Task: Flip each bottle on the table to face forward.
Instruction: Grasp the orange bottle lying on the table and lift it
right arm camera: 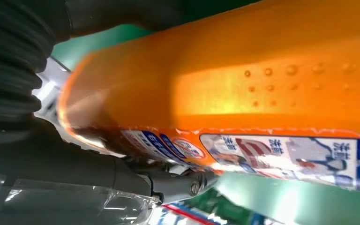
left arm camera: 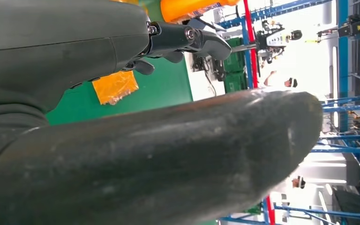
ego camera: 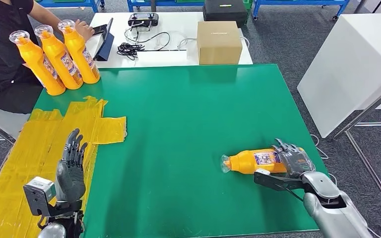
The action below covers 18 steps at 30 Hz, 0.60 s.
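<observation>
The right hand [ego camera: 291, 159] was clamped around an orange bottle [ego camera: 252, 161] lying on its side on the green surface [ego camera: 188, 124]; its blue-and-white label print was illegible. The left hand [ego camera: 72, 166] hovered empty, fingers apart. Three bottles [ego camera: 57, 57] stood at the far left corner.

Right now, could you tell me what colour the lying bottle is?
Orange bottle with a clear cap; head view shows it best.

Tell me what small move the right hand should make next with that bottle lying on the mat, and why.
Probably lift the bottle a little off the mat. The right hand already wraps its base end, and it lies on its side with the cap pointing toward the left hand. It needs clearance before it can be turned, and the three bottles at the far corner already stand upright.
</observation>
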Tool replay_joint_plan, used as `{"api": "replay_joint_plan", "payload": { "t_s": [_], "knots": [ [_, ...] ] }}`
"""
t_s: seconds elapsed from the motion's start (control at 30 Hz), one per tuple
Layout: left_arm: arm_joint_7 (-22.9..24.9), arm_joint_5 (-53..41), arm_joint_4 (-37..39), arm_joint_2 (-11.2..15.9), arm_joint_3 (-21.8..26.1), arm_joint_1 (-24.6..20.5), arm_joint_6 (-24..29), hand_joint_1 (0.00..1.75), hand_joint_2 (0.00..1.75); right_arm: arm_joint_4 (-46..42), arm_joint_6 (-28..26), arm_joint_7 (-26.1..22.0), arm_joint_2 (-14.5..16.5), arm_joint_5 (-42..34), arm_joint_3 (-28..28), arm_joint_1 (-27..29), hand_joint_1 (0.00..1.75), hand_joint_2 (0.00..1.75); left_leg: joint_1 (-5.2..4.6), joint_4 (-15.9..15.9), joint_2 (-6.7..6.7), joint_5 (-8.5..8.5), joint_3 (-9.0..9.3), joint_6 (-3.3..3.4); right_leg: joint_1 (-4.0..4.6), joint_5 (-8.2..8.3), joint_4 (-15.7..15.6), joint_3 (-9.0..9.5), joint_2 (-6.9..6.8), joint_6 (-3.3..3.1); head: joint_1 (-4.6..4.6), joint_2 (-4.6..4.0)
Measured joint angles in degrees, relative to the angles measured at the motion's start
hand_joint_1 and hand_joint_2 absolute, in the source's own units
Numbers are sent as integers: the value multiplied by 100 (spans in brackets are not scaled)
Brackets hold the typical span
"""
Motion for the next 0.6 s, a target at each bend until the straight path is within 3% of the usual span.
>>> {"api": "replay_joint_plan", "payload": {
  "t_s": [0.2, 0.6],
  "knots": [
    [-32, 72, 118, 67, -77, -63, 48, 0, 0, 87, 171, -59, -349, -329, 442, -92, 175, 175, 0, 0, -3, -4, 19, 0, 0, -2, -3, -13, -1, -1, 1, 0],
    [10, 269, 230, 129, -128, -82, -65, 0, 0, 22, 124, -55, -563, -1016, 644, -20, 175, 175, 0, 0, -5, -3, 27, 0, 0, -2, -2, 22, -2, 0, 1, 0]
  ]
}}
